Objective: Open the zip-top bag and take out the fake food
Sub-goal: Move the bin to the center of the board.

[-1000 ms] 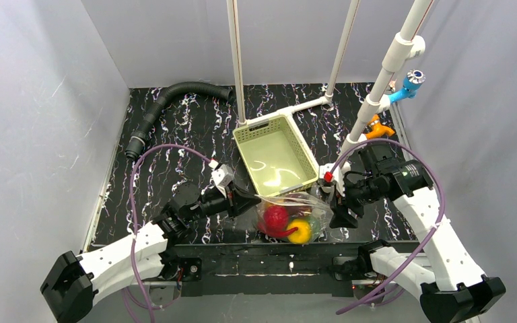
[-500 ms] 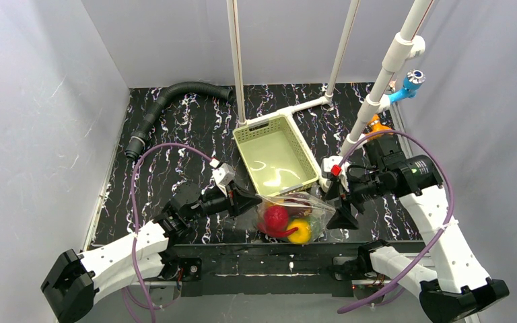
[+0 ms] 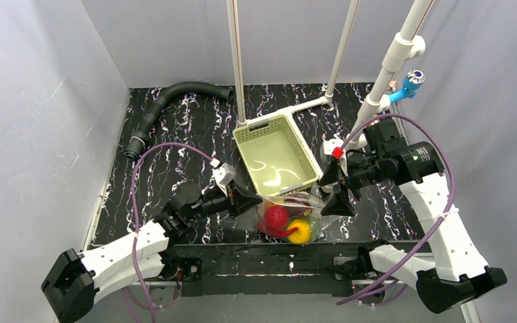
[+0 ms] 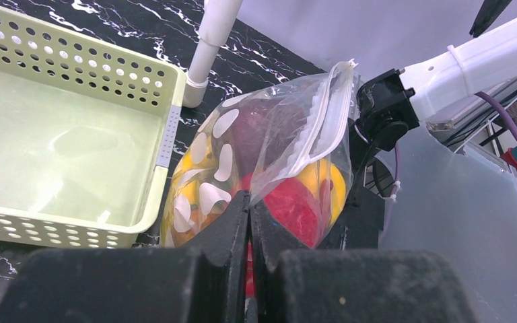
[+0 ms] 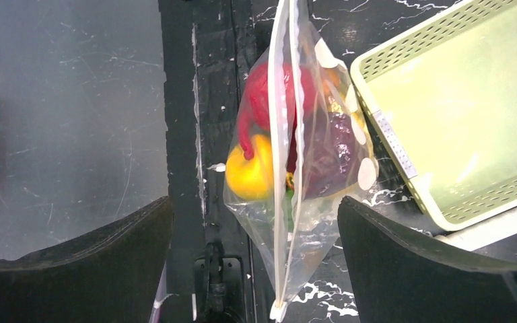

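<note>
Fingers (image 4: 223,235) of the left gripper (image 4: 250,203) are pressed tight together on a fold of the zip-top bag (image 4: 279,145). They pinch the bag at its left end. The bag lies at the near edge of the table (image 3: 175,134) and leans on the near corner of the green basket (image 3: 260,125). The fake food (image 3: 277,217) is inside the bag: a red piece, a yellow piece (image 3: 300,233) and a dark red piece (image 5: 330,151). The right gripper (image 3: 332,191) is wide open and holds nothing. It hangs over the right end of the bag, with one finger on each side of the white zip strip (image 5: 276,256). I cannot tell if the zip is open.
</note>
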